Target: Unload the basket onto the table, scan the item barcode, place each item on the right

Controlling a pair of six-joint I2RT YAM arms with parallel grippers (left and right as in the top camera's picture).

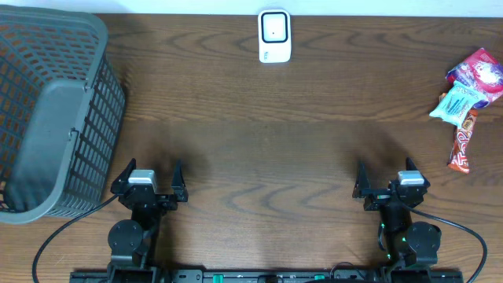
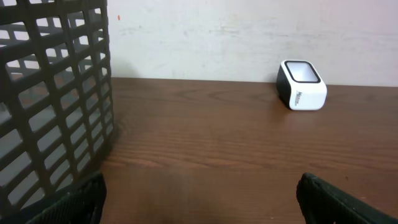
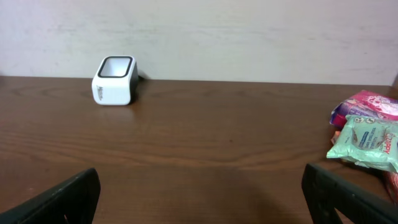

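The white barcode scanner [image 1: 274, 35] stands at the far middle of the table, its dark window facing up; it also shows as the scanner [image 2: 301, 84] and the scanner [image 3: 115, 79] in the wrist views. The items lie at the right edge: a pink packet [image 1: 479, 72], a mint-green packet [image 1: 457, 104] and a red bar [image 1: 464, 141]. In the right wrist view, the pink packet [image 3: 367, 106] and the mint-green packet [image 3: 365, 142] sit at the right. My left gripper [image 1: 152, 174] [image 2: 199, 199] and right gripper [image 1: 385, 174] [image 3: 202, 196] hover near the front edge, both open and holding nothing.
A tall dark grey slatted basket [image 1: 47, 110] fills the left side of the table, close to my left gripper; its wall [image 2: 50, 93] fills the left of that wrist view. A pale wall runs behind the table's far edge.
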